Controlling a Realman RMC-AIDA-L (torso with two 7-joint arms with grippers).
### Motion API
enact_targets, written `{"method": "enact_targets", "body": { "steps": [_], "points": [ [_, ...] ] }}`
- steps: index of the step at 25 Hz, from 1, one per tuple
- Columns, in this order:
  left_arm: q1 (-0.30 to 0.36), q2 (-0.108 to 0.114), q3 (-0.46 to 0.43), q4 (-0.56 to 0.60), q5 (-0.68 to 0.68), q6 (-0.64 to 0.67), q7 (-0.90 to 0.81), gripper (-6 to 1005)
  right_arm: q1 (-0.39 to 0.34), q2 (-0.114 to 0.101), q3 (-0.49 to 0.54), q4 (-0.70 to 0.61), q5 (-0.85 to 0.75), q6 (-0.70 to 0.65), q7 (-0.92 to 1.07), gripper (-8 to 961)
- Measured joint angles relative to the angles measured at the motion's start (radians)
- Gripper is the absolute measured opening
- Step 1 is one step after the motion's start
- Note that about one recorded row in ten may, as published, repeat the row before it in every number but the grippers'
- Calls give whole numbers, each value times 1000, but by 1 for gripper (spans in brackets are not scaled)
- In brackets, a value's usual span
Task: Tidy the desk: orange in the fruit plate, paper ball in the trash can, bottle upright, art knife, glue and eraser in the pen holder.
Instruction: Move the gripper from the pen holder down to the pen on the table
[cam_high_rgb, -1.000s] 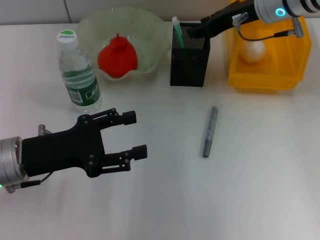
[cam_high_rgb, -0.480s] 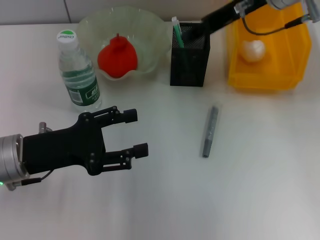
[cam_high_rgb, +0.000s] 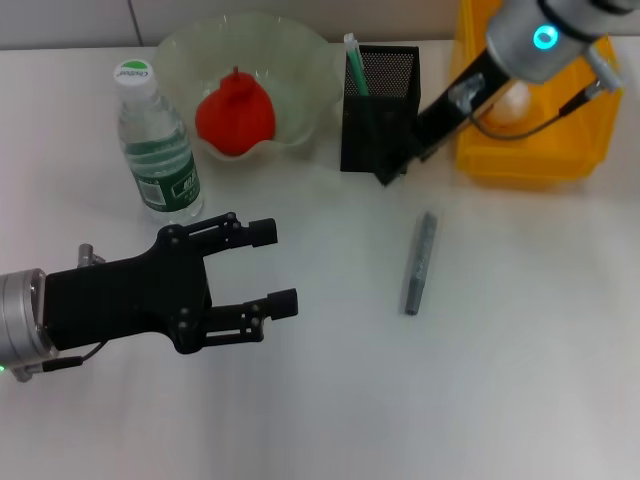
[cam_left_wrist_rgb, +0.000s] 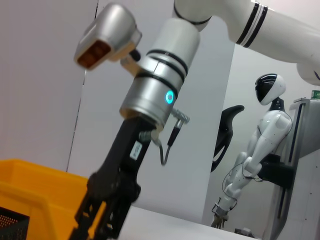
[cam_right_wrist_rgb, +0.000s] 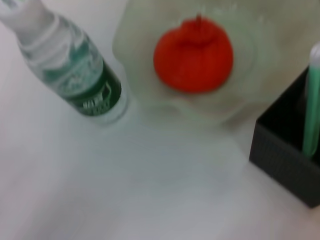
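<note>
Since the earlier frame, right gripper (cam_high_rgb: 396, 170) descends beside pen holder (cam_high_rgb: 379, 112); finger state indeterminate. Left gripper (cam_high_rgb: 268, 268) idles, fingers apart. Risk: toppling the holder while reaching for art knife (cam_high_rgb: 419, 262).

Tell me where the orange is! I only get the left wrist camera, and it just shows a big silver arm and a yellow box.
Observer: The orange sits in the fruit plate.
Operator: Where does that silver arm end up?
Observer: Its tip, the right end effector, is low at the front corner of the pen holder.
Operator: Is anything lying on the table?
Observer: Yes, a grey art knife lies flat on the table, in front of the pen holder.
</note>
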Motion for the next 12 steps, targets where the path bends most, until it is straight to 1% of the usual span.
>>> {"method": "enact_targets", "body": {
  "steps": [5, 7, 11, 12],
  "points": [
    [0, 0, 0, -3, 0, 0, 4, 807, 21, 1, -33, 104, -13, 34, -3, 637],
    [0, 0, 0, -3, 0, 0, 4, 807, 29, 4, -43, 144, -42, 45, 8, 637],
    [0, -1, 0, -4, 0, 1, 4, 807, 36, 6, -52, 186, -60, 61, 21, 636],
    [0, -1, 0, -4, 0, 1, 4, 807, 38, 8, -75, 214, -61, 85, 37, 636]
  ]
}}
